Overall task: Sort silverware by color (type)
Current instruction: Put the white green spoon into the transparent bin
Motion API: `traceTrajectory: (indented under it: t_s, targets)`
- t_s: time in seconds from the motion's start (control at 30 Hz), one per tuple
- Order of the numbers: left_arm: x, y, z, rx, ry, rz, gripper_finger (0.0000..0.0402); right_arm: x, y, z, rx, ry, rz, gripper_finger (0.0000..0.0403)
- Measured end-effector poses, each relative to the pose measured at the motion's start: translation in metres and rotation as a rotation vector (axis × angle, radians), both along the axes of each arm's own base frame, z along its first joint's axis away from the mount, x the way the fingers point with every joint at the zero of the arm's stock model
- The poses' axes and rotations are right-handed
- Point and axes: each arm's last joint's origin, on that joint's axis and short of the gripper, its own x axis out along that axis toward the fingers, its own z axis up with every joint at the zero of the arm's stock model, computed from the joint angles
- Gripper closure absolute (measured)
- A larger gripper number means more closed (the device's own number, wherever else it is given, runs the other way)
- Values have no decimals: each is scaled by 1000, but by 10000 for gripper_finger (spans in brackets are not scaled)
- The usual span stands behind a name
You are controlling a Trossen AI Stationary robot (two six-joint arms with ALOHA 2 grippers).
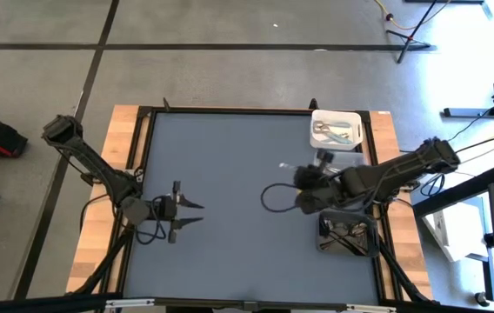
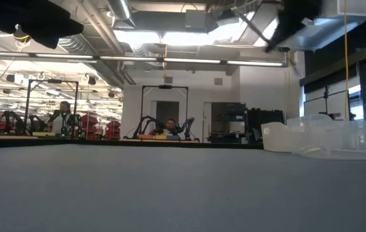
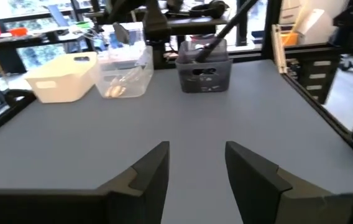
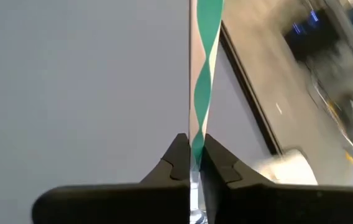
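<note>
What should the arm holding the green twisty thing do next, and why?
Probably carry it over the white rectangular bin and let go. The right end effector is shut on a slim utensil with a green twisted handle, and that bin already holds a teal-handled piece; the left end effector waits open.

bright ceiling strip lights (image 2: 170, 35) glare overhead (low view); right wrist background motion-blurred; shadows soft.
</note>
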Motion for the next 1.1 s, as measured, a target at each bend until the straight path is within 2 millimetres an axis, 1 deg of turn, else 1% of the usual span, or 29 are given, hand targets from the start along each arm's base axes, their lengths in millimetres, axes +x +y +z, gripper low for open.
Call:
traceTrajectory:
  t_s: [0.07, 0.17, 0.33, 0.47, 0.57, 0.63, 0.73, 0.83, 0.9, 1.0, 1.1]
  targets:
    - [0, 0, 0, -2, 3, -13, 250, -13, -5, -3, -11, 62, -69, 401]
    - [0, 0, 0, 0, 4, -13, 250, -33, -14, -12, -25, 144, -170, 401]
    - [0, 0, 0, 2, 4, -13, 250, -59, -35, -37, -14, 228, -325, 401]
    - [0, 0, 0, 8, 5, -14, 250, -72, -52, -61, 26, 297, -402, 401]
    - [0, 0, 0, 10, 4, -12, 250, -80, -63, -78, 65, 380, -461, 401]
    - [0, 0, 0, 10, 4, -6, 250, -85, -69, -89, 97, 437, -483, 401]
    - [1, 2, -1, 14, 8, 4, 250, -88, -74, -101, 151, 473, -498, 401]
    - [2, 4, -3, 21, 23, 14, 250, -92, -78, -108, 165, 486, -523, 392]
    - [3, 5, -3, 21, 26, 20, 250, -92, -80, -108, 186, 479, -553, 378]
    - [3, 5, -3, 22, 30, 18, 250, -93, -83, -107, 247, 496, -582, 343]
    - [3, 5, -3, 23, 30, 17, 250, -89, -83, -99, 284, 509, -566, 302]
